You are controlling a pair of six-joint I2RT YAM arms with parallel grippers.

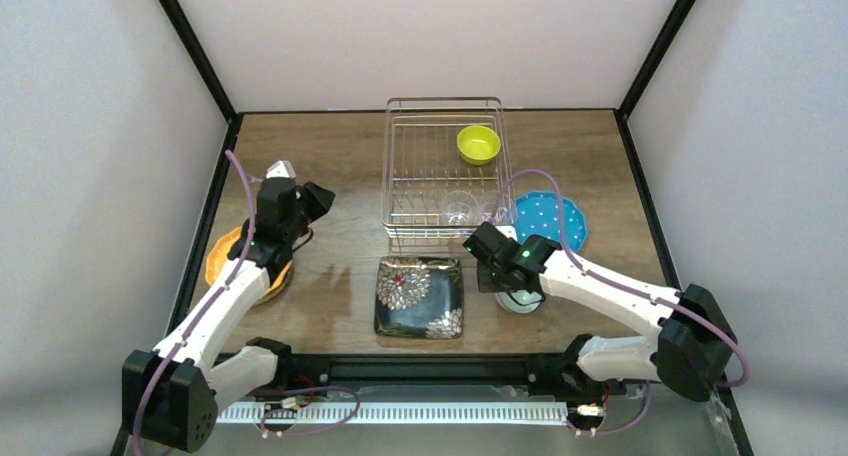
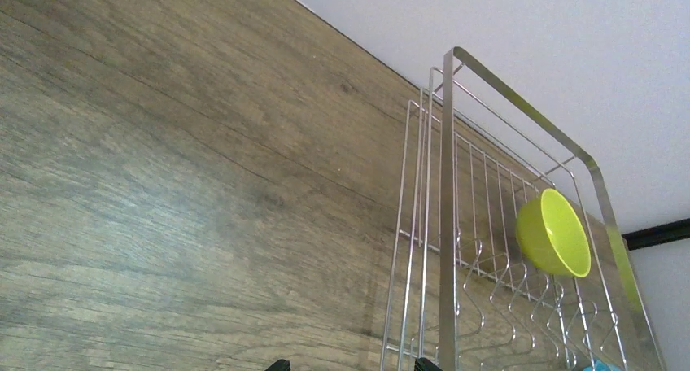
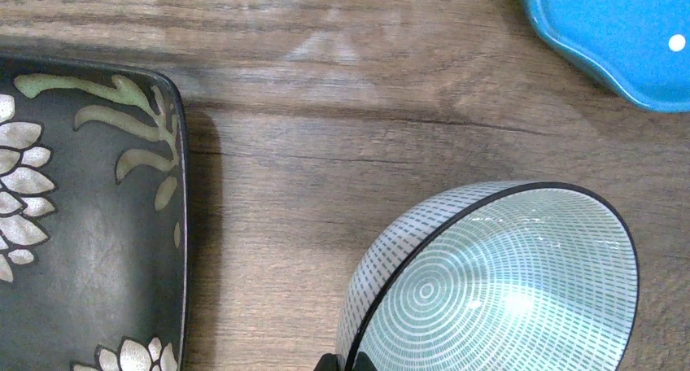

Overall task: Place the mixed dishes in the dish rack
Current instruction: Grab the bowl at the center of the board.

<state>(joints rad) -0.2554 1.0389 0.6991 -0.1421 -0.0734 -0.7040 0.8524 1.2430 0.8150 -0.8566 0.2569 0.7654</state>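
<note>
The silver wire dish rack [image 1: 400, 166] stands at the back centre and holds a yellow-green bowl [image 1: 478, 143] and a clear glass cup [image 1: 459, 208]. My right gripper [image 1: 510, 284] is shut on the rim of the mint bowl [image 3: 504, 290], which is tilted beside the black square floral plate [image 1: 419, 296]. Its fingertips [image 3: 329, 363] pinch the rim. The blue dotted plate [image 1: 550, 221] lies right of the rack. My left gripper [image 1: 322, 198] is open and empty, left of the rack [image 2: 446, 224], above the table. The orange plate [image 1: 222, 261] lies under the left arm. The pale green plate is hidden.
The black floral plate [image 3: 81, 224] lies close left of the mint bowl, the blue plate [image 3: 618, 37] just beyond it. The yellow-green bowl [image 2: 553, 233] shows inside the rack. Black frame posts and white walls close the table at back and sides.
</note>
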